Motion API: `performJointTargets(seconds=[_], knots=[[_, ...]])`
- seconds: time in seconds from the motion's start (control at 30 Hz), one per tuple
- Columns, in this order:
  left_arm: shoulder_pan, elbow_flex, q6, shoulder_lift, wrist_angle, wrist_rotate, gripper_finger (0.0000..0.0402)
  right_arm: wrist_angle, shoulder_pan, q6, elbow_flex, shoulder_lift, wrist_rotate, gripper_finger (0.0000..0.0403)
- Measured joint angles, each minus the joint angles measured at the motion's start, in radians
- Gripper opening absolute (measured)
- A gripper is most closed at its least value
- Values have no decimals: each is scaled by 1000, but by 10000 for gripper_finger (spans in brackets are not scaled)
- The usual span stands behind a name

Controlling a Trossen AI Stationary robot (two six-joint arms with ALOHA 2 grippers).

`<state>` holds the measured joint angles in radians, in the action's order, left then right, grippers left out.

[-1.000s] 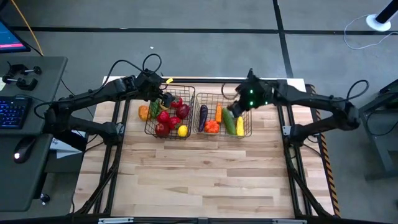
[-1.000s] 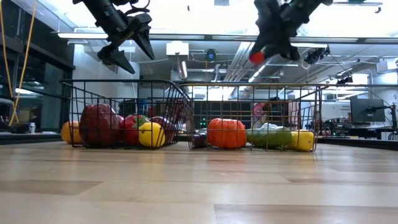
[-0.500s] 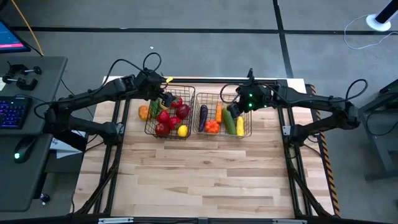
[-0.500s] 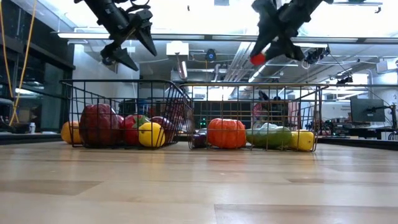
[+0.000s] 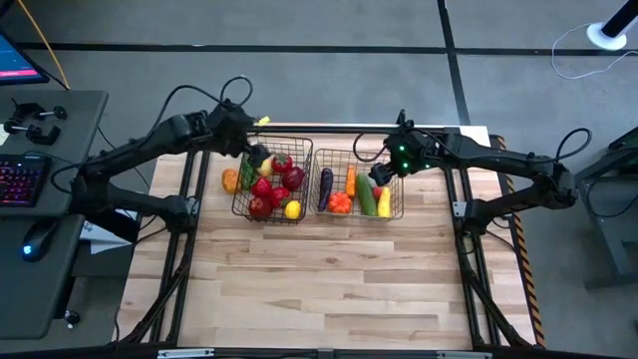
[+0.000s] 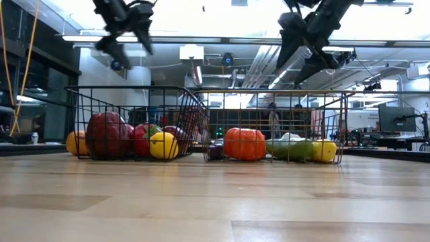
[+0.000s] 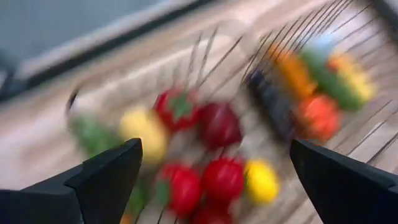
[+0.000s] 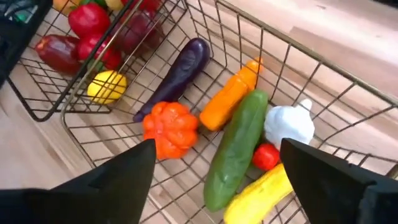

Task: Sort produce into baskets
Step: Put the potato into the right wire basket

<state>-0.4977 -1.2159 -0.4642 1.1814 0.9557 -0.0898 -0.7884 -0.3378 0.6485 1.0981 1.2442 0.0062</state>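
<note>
Two wire baskets stand side by side at the table's far middle. The left basket (image 5: 239,207) holds red, yellow and green produce (image 7: 217,180). The right basket (image 5: 399,211) holds a purple eggplant (image 8: 180,74), an orange carrot (image 8: 233,93), an orange pepper (image 8: 169,129), a green cucumber (image 8: 236,149), white garlic (image 8: 289,124), a yellow piece (image 8: 261,196) and a small red piece (image 8: 266,155). My left gripper (image 5: 254,155) hangs open above the left basket. Open and with nothing in it, my right gripper (image 6: 299,57) hangs above the right basket.
An orange piece (image 5: 230,180) lies on the table just outside the left basket's left wall. The near half of the wooden table (image 5: 319,289) lies bare in front of the baskets. A desk with a keyboard (image 5: 20,179) stands left of the table.
My right gripper has opened above the right basket and let go of a small red piece, which has dropped out of its fingers. My left gripper has risen a little above the left basket, still open.
</note>
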Motion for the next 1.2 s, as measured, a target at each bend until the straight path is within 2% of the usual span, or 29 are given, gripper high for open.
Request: performJointTargets(seconds=[0.2,0.3,0.4,0.7,1.2], knots=[[0,-5,-129,-1,449,-76,397,17,0,-21,0,0,88,345],[0,40,-190,-1,552,-105,397,38,0,-20,0,0,156,346],[-8,105,-223,-1,529,-140,397,72,-3,-21,0,0,204,346],[-14,221,-344,63,430,-239,397,112,-2,-20,0,0,195,346],[-3,225,-372,140,277,-198,397,112,-2,-21,0,0,185,346]])
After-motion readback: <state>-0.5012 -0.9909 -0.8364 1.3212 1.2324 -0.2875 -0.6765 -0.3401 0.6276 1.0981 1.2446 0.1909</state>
